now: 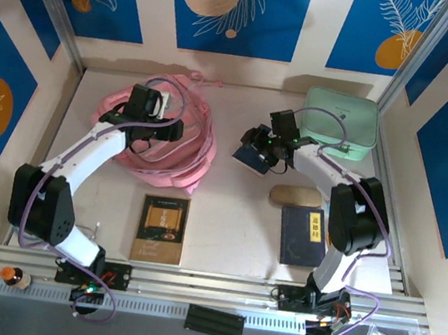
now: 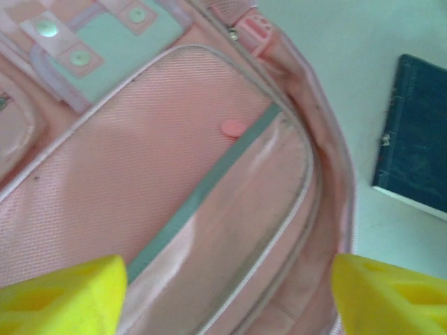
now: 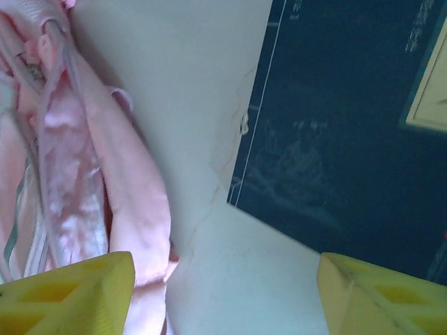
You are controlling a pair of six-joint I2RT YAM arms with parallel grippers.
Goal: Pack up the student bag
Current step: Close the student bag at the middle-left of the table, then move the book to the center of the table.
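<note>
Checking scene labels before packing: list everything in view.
backpack: 1, pink, back left
green case: 1, mint green, back right
blue book: 1, dark blue, centre
labelled book: 1, dark, yellow label, front right
brown book: 1, brown, front centre-left
oval case: 1, tan, behind labelled book
bottle: 1, orange cap, front-left rail
black block: 1, black, front rail
left tool: 1, yellow fingers, open, over backpack
right tool: 1, yellow fingers, open, beside blue book

Soft pink student bag (image 1: 193,148) — unzipped, far-left.
</note>
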